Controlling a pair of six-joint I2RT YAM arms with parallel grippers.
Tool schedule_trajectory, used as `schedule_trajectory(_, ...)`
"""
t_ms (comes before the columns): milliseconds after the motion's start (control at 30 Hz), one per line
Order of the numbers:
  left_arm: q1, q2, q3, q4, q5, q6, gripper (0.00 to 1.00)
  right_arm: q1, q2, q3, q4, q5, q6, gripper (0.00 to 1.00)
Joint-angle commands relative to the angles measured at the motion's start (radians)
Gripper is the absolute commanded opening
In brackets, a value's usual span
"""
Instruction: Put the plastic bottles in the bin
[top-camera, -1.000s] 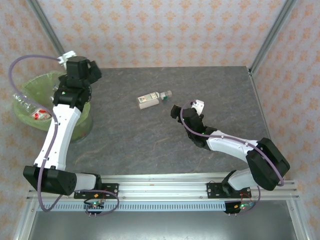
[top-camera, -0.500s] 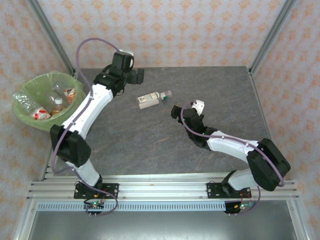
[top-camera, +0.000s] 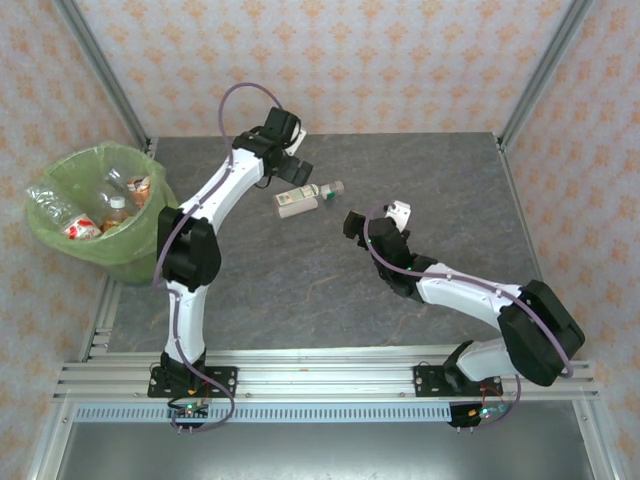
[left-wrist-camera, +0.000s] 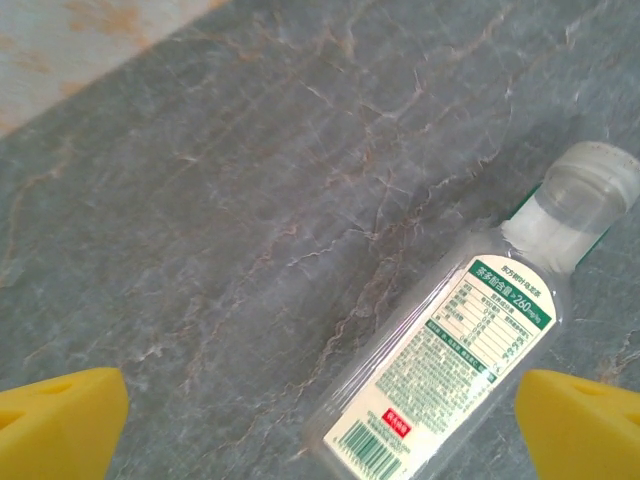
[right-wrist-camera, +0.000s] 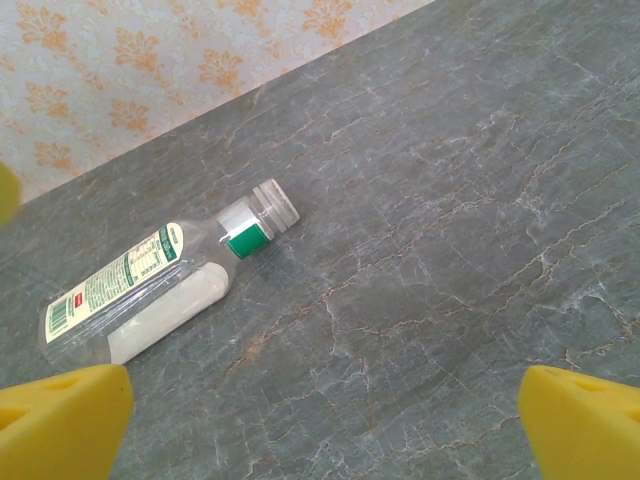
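on table (top-camera: 300, 290), bottle (top-camera: 303, 199) lies flat, long axis left-right, cap right; left end effector (top-camera: 296, 172), right end effector (top-camera: 352, 222) both spread.

From the top view, the left arm (top-camera: 215, 200) stretches from the lower left to upper centre, with the left gripper (top-camera: 293, 168) at its tip. The right arm (top-camera: 450, 290) lies low and bent, with the right gripper (top-camera: 350, 222) at mid-frame. Each wrist view shows yellow fingers (left-wrist-camera: 60, 420) (right-wrist-camera: 60, 415) in the bottom corners, spread wide.

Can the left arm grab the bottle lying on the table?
Probably yes. The left gripper hangs close by the bottle, fingers wide open, and nothing lies between them. The bottle sits toward one finger, so a small shift may help.
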Motion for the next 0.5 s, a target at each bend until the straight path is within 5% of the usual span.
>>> schedule_trajectory(0, 0.004, 0.067, 0.119, -0.145, 0.068, 0.054, 1.00, -0.005, -0.030, -0.013, -0.023, 0.027, 0.004, 0.99)
schedule_trajectory(167, 0.011, 0.152, 0.187, -0.185, 0.084, 0.104, 1.00, -0.005, -0.042, -0.017, -0.031, 0.032, 0.006, 0.99)
schedule_trajectory(367, 0.026, 0.184, 0.204, -0.254, 0.307, 0.174, 1.00, -0.004, -0.054, -0.020, -0.041, 0.039, 0.008, 0.99)
schedule_trajectory(467, 0.026, 0.207, 0.203, -0.264, 0.332, 0.191, 1.00, -0.004, -0.055, -0.021, -0.041, 0.040, 0.009, 0.99)
